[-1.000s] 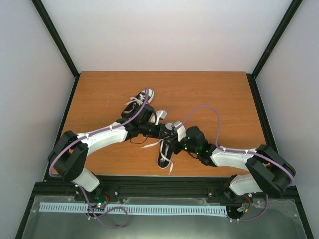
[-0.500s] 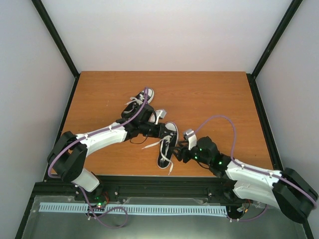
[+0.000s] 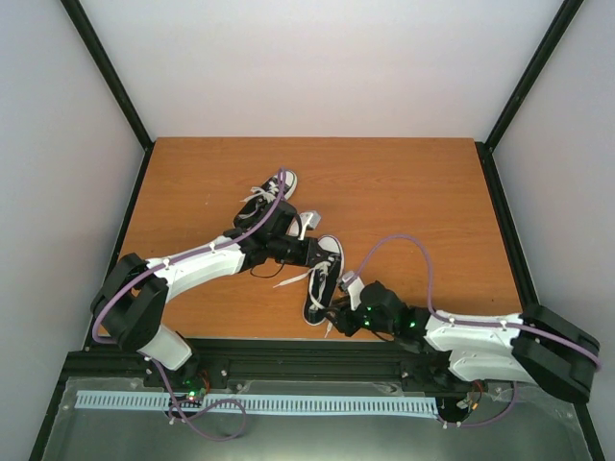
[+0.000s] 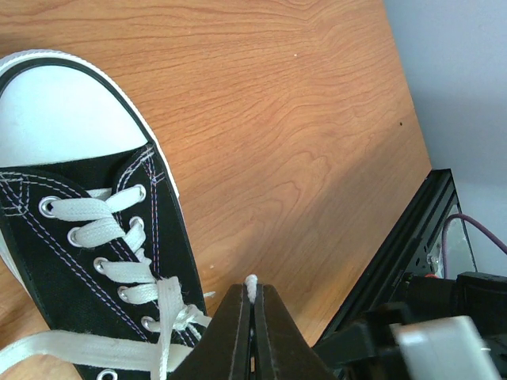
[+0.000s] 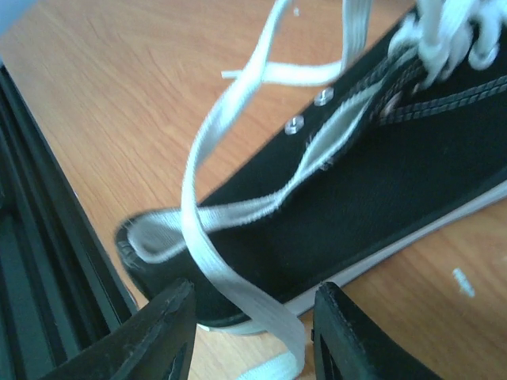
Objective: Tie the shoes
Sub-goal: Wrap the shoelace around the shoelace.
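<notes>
While the left gripper (image 4: pixel 252 307) is clenched on a lace tip (image 4: pixel 252 280) and the right gripper (image 5: pixel 253 328) stands parted around the loose lace (image 5: pixel 204 237) at the heel of the near shoe (image 3: pixel 322 279), by the near edge of the tabletop (image 3: pixel 423 182), we fear a mistimed closure missing the lace, or a pull dragging that shoe off.

No text, brand or number is legible in any view. The near shoe (image 4: pixel 40 253) shows only plain canvas.
</notes>
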Robot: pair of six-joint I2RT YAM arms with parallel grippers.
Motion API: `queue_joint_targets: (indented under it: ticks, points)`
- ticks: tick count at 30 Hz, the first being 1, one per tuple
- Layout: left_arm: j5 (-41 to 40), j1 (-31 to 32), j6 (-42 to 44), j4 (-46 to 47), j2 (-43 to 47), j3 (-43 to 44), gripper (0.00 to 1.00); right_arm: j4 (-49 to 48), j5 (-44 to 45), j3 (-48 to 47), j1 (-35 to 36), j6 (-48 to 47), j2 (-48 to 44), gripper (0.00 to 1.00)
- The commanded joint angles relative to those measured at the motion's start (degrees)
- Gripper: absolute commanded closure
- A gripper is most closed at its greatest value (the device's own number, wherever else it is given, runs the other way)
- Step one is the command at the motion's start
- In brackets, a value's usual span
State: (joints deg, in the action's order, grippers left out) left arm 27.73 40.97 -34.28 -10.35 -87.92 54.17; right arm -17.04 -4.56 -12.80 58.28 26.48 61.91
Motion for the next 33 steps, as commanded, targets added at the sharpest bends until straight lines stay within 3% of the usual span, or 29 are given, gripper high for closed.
queue_joint_targets:
  ticks: [1, 15, 20, 24, 33]
  points:
    - [0.73, -0.19, 0.46, 0.06, -0.43, 2.20, 0.99, -4.61, 1.71, -1.83, 1.68, 0.56, 5.27, 0.60]
    - [1.47, -0.20, 0.61, -0.65, -0.94, 3.24, 0.99, -4.26, 3.44, -2.30, 1.84, -4.19, 6.18, 0.76]
    - [2.52, -0.18, 1.26, 0.10, -0.55, 2.78, 0.99, -6.10, 5.65, -1.26, 1.88, -2.30, 5.23, 0.96]
    - [4.36, -0.21, 2.09, 1.65, 0.04, 1.98, 0.99, -0.93, 11.29, -3.51, 0.41, -2.03, 3.00, 0.97]
    - [7.79, -0.14, 5.55, 3.05, 0.17, 0.90, 0.99, 7.71, 3.38, -11.82, -5.96, -2.65, 5.21, 0.97]
